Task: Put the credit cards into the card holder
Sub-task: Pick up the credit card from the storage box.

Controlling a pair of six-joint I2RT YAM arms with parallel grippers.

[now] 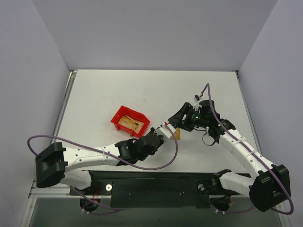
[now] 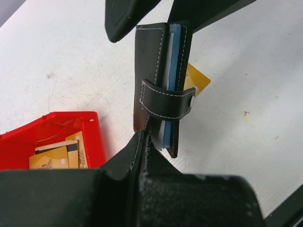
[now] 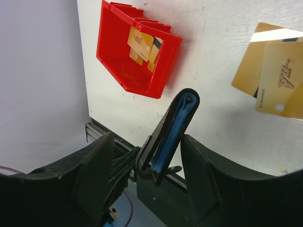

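Observation:
The black card holder (image 2: pixel 156 71) is held upright above the table, closed, with its strap across it and a pale blue lining showing at the edge. My left gripper (image 2: pixel 144 139) is shut on its lower flap. My right gripper (image 3: pixel 147 139) is open, with one finger on each side of the card holder (image 3: pixel 173 127) and a gap showing on one side. Two gold credit cards (image 3: pixel 274 80) lie on the table just beyond it, and one (image 2: pixel 198 80) peeks out behind the holder. More credit cards (image 3: pixel 144 45) lie in the red bin (image 3: pixel 118 56).
The red bin (image 1: pixel 129 121) stands on the white table left of both grippers, close to the left arm's wrist. Both arms meet near the table's middle (image 1: pixel 173 126). Grey walls close in the left, right and far sides.

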